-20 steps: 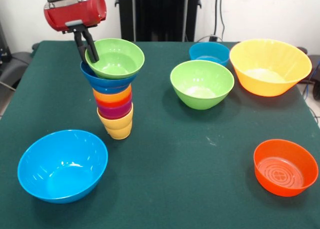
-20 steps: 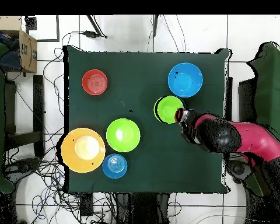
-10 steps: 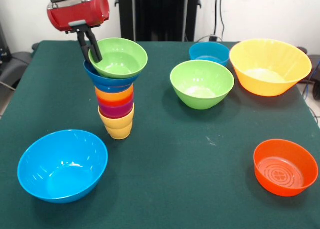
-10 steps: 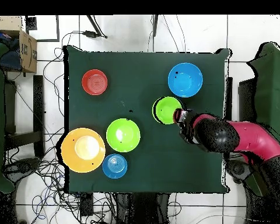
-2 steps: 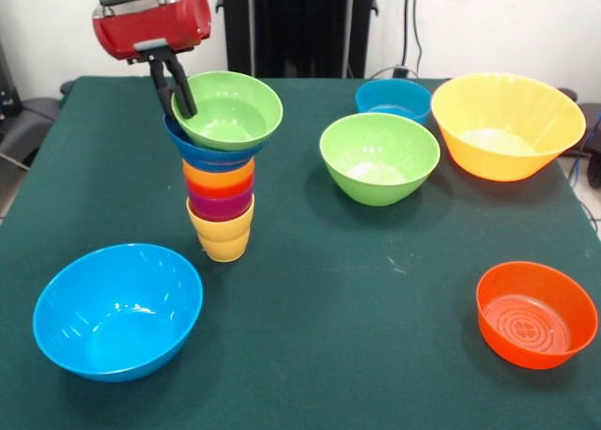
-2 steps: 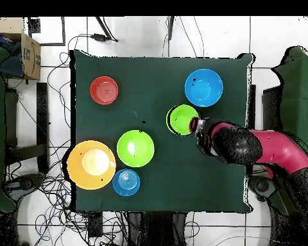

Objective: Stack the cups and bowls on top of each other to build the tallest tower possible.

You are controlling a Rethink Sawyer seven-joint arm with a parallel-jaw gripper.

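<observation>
My claw (image 5: 178, 97) is clenched on the rim of the small green bowl (image 5: 228, 108) that tops the tower (image 5: 221, 172), one finger inside the bowl and one outside. The tower stands on the green table (image 5: 357, 308), a yellow cup (image 5: 222, 238) at its base, then purple, red and orange cups and a dark blue bowl (image 5: 208, 153). It leans a little, I judge. To do this step well, I should keep the green bowl level, centre it over the blue bowl, then let go gently and lift straight up so nothing topples.
</observation>
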